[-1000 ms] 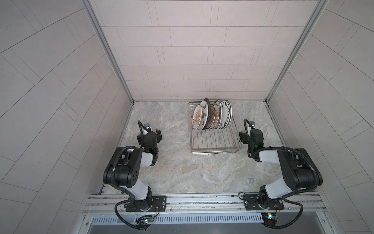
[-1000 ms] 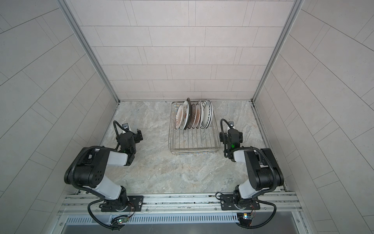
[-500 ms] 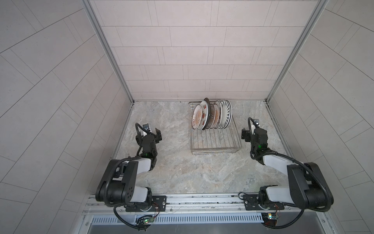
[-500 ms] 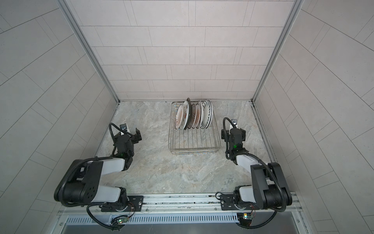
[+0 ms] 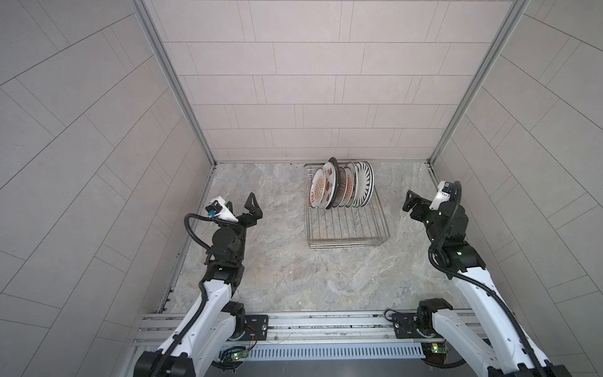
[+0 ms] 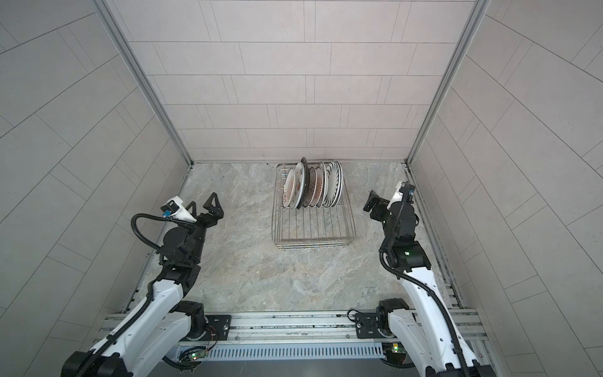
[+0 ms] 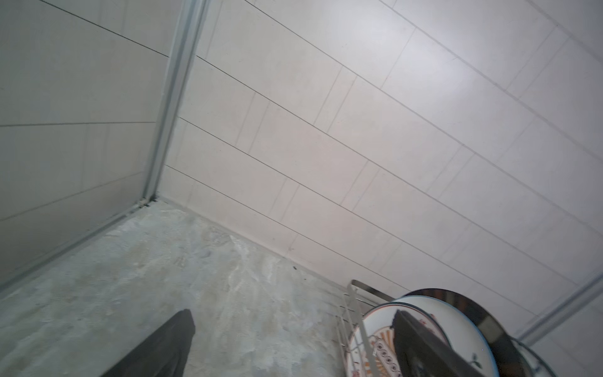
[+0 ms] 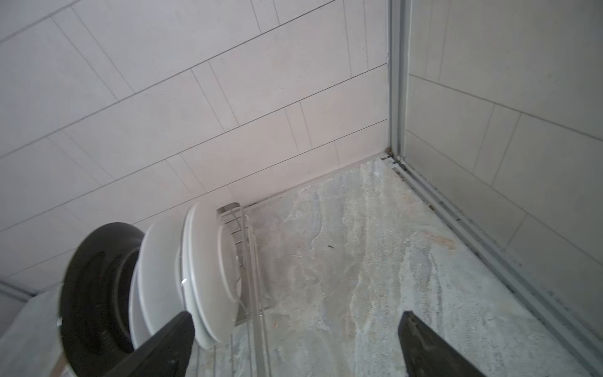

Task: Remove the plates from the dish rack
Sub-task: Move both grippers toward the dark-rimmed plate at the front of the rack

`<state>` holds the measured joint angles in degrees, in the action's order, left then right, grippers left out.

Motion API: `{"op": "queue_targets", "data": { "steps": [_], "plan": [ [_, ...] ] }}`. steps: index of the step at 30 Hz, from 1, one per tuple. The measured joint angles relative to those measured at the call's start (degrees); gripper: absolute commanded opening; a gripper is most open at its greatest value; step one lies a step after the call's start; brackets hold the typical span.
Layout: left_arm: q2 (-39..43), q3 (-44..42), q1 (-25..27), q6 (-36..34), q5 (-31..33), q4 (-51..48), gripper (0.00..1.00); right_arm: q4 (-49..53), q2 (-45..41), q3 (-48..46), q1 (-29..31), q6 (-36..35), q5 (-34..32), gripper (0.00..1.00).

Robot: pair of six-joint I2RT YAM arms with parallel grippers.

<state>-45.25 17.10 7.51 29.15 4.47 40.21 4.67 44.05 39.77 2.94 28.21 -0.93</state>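
Standing on edge in a tight row, the plates (image 5: 341,191) fill the far end of the dish rack (image 5: 347,228), which sits on the marbled tabletop (image 5: 287,277) close to the back wall, a little right of the middle in both top views. The near part of the rack is bare wire. In a top view the left gripper (image 5: 240,205) hangs well to the left of the rack with its jaws spread wide and nothing in them. The right gripper (image 5: 422,204) hangs to the rack's right, near it but apart, equally wide and empty. In a top view the black-striped plate (image 6: 332,186) ends the row on the right, and a dark-rimmed plate (image 6: 304,166) rises above its neighbours. The left wrist view shows the left gripper (image 7: 292,313) with its two dark fingers (image 7: 163,346) far apart over bare table; past one of them stand a sunburst plate (image 7: 375,326) and a corner of the rack (image 7: 355,293). The right wrist view shows the right gripper (image 8: 295,315) just as wide, with the plates' white backs (image 8: 202,261) beside one finger.
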Motion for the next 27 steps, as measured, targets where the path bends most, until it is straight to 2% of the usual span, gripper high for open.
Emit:
{"op": "queue_targets", "data": {
  "steps": [6, 10, 17, 21, 27],
  "plan": [
    [-2.45, -5.03, 0.02, 11.23, -5.05, 5.14, 1.00, -0.72, -0.74, -2.84, 0.07, 6.67, 11.78, 1.00],
    [-6.14, -0.13, 0.02, 14.23, -10.82, 0.70, 1.00, 0.09, 4.28, -0.07, 0.92, 8.04, 16.46, 1.00],
    [-10.29, 11.28, 1.07, 16.00, -17.16, -5.90, 1.00, 4.81, 14.73, 14.03, 11.76, 3.56, 9.99, 1.00],
    [-14.10, 14.73, 4.11, 15.47, -17.14, -9.81, 1.00, 7.06, 22.16, 22.18, 16.52, 0.92, 6.67, 0.99],
    [-17.97, 18.27, 10.01, 12.68, -15.82, -12.76, 1.00, 14.29, 32.83, 35.04, 24.20, -1.18, -5.57, 0.87]
  ]
}}
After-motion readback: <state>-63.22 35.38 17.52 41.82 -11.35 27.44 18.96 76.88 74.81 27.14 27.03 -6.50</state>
